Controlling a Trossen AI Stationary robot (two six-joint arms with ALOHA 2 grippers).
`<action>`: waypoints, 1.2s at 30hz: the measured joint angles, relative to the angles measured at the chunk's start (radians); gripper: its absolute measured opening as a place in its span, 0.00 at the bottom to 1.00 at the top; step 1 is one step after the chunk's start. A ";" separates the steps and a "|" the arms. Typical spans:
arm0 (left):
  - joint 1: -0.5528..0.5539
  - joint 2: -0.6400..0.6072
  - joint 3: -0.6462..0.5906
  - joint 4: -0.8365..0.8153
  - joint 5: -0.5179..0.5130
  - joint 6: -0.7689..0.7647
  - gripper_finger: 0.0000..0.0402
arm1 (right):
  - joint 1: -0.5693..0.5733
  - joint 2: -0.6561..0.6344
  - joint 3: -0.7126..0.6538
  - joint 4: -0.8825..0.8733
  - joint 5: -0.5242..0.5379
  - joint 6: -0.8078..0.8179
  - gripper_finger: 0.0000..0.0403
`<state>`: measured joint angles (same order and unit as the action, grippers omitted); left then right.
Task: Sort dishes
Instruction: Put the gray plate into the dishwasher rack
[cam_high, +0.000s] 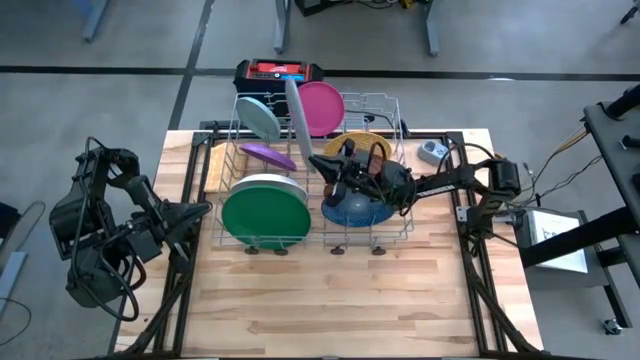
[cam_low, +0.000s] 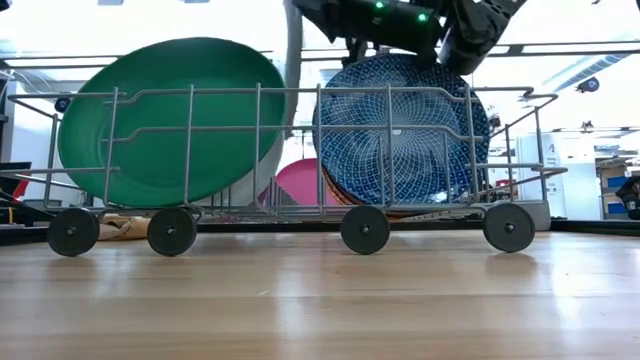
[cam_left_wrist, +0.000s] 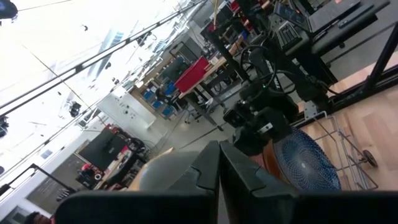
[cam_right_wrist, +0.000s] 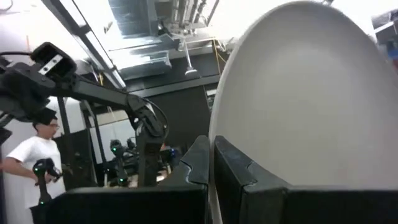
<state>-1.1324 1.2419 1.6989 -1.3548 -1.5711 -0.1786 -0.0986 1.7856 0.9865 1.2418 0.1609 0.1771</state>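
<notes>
Wooden table (cam_high: 340, 300), wire rack (cam_high: 390, 105), upright green plate (cam_high: 264, 215), blue patterned plate (cam_low: 400, 130)

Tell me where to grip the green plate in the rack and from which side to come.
Grip the green plate by its top rim, coming down from above. It stands on edge in the rack, leaning a little, its upper rim rising above the wires in the low view. The wires bar its sides and a white plate sits close behind it, so only the top edge seems free to pinch.
</notes>
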 joint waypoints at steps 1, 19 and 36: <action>0.000 0.000 0.000 0.000 0.000 -0.002 0.00 | -0.001 0.003 0.008 -0.010 0.002 0.007 0.00; 0.000 0.000 0.000 0.001 0.000 -0.025 0.00 | 0.002 -0.036 0.034 -0.159 0.077 -0.019 0.00; 0.000 0.000 0.000 0.002 0.000 -0.038 0.00 | 0.003 -0.085 0.262 -0.711 0.076 -0.180 0.00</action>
<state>-1.1324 1.2419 1.6985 -1.3529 -1.5711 -0.2167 -0.0955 1.7004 1.2484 0.5310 0.2366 -0.0030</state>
